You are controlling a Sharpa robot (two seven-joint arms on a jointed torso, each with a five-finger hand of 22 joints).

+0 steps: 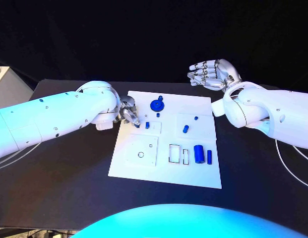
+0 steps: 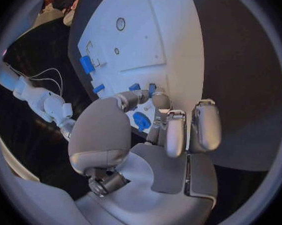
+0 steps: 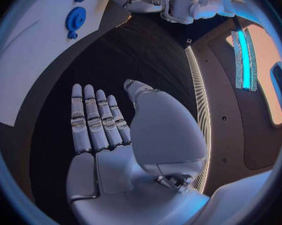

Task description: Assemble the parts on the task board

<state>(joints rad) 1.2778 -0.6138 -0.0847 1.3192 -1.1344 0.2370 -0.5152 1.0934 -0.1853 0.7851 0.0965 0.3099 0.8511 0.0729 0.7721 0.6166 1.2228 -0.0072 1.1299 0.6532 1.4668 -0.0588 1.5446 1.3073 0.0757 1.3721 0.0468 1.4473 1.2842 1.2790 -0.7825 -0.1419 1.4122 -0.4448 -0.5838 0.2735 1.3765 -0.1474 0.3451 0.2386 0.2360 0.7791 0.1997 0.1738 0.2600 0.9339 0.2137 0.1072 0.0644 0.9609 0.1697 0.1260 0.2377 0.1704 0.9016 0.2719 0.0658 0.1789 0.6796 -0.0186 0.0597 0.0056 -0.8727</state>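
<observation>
White rectangular task board [image 1: 164, 171] lay mid-tabletop [image 1: 68, 193], carrying one blue gear-shaped part [image 1: 157, 105], one blue cylinder [image 1: 199, 150] and several smaller blue pieces. Left hand [image 1: 129, 114] pinched a small blue part [image 1: 147, 125] at the board's left edge. Right hand [image 1: 211, 73] hovered beyond the board, fingers straight and released.

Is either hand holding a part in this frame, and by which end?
The right hand holds nothing, fingers straight. The left hand has its fingertips at a small blue part on the board; whether it grips it cannot be told.
</observation>
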